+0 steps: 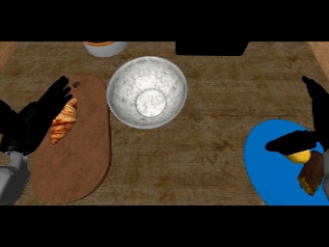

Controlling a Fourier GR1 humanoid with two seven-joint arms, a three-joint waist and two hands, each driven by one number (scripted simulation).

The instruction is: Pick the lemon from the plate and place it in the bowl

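A brown, mottled tabletop (210, 130) fills the view, with paler wood strips at both sides. At the left, the left hand (26, 123) rests open with its fingers up, lying over the edge of a brown cutting board (74, 164) that carries a croissant (64, 120). Behind the board a cup (104, 47) is cut off by the top edge. The speckled grey bowl (147, 91) sits in the middle, right up against the board. At the right, the blue plate (270, 169) holds the lemon (299, 156), only partly visible under the right hand (323, 130), whose thumb lies across it; the fingers stand fairly straight, so the hand looks open rather than closed on the fruit. A brown piece of food (311, 176) lies just beside the lemon. The lemon is probably light, firm and rounded, with a smooth rind, so it could roll; taking it around its middle seems safest.
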